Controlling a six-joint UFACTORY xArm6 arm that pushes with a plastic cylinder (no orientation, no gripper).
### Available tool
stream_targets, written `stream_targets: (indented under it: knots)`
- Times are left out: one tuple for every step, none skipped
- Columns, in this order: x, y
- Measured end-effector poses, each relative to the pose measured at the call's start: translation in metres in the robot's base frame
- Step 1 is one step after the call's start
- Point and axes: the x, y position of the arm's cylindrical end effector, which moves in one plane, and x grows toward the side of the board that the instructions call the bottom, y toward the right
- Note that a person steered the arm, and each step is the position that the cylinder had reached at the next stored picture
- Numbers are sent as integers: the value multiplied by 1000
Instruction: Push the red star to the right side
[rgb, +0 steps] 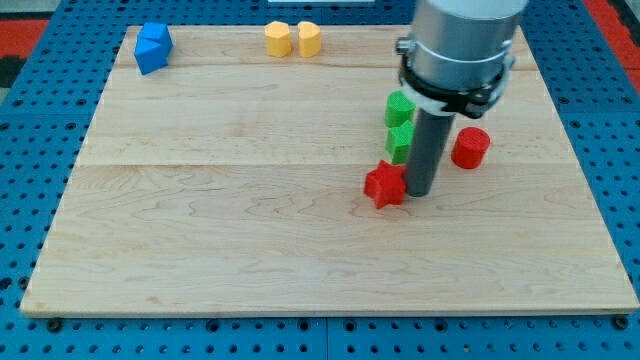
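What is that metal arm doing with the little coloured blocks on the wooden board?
The arm is meant to push the red star-shaped block toward the view's right. My tip sits right beside the star, on its right side, with the two green blocks just above and the red cylinder further right. The star is near the middle of the wooden board, so the push remains to be done.

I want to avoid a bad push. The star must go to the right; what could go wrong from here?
1. My tip stands at the right of the red star, so pushing from here would send it left.
2. Going around, the rod may knock the green blocks just above.
3. The red cylinder lies near the star's path rightward.
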Motion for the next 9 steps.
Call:
stream_targets:
  knots:
    - [18, 31]
    - [68, -8]
    - [70, -76]
    - [36, -115]
    - [5, -120]
    - [-7, -90]
    - [-8, -65]
    - [-8, -45]
    - [-8, -26]
